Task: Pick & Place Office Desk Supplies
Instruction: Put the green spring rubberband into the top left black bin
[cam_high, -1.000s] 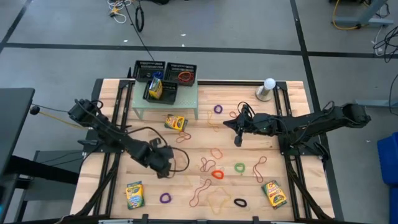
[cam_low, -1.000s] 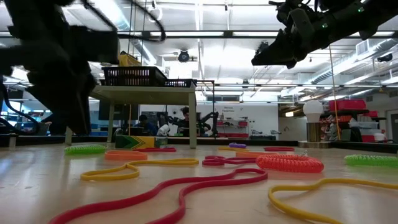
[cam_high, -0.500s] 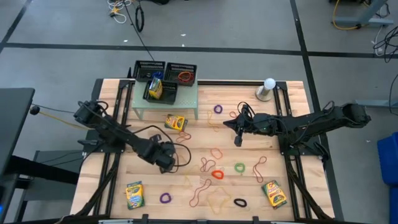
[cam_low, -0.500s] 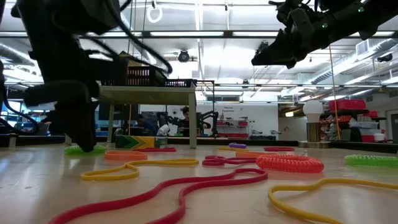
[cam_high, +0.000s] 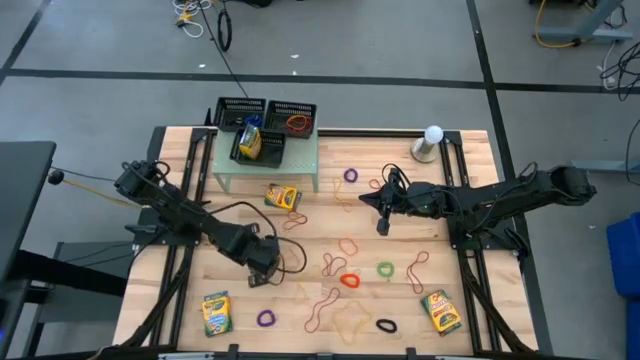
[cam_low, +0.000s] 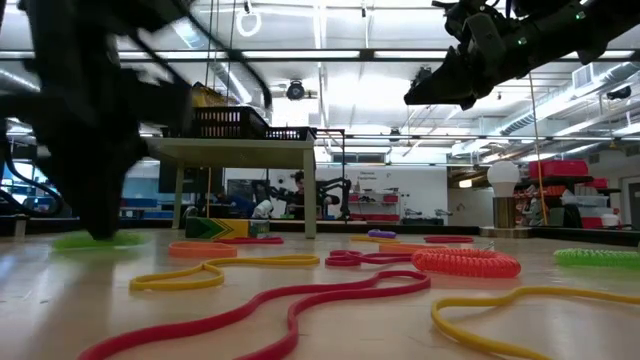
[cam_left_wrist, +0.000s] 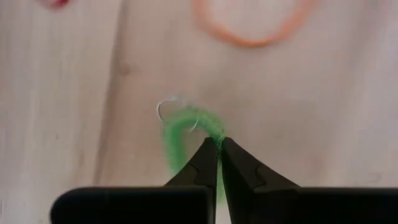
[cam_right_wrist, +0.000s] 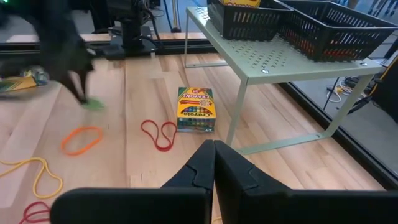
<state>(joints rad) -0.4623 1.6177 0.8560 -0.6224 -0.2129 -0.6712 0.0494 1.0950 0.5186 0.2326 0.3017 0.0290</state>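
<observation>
My overhead camera looks straight down on the worktop (cam_high: 470, 285); my low one skims level across it; my left wrist camera peers close at it, my right one looks out across it.

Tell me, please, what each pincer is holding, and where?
Left pincer: shut on the fuzzy green rubber-band loop, at its rim. Right pincer: shut, empty.

The table (cam_high: 180, 310) is pale wood with visible grain. The crayon boxes (cam_high: 282, 197) are yellow and green. The rubber-band loops come in several colours: a fuzzy green loop (cam_left_wrist: 183, 134), an orange loop (cam_right_wrist: 81, 139), a red loop (cam_right_wrist: 158, 133), a purple loop (cam_high: 266, 319). The mesh trays (cam_high: 265, 122) are black, on a pale green perforated stand (cam_right_wrist: 292, 64). Both the left gripper (cam_left_wrist: 219, 149) and the right gripper (cam_right_wrist: 213, 152) are black.
</observation>
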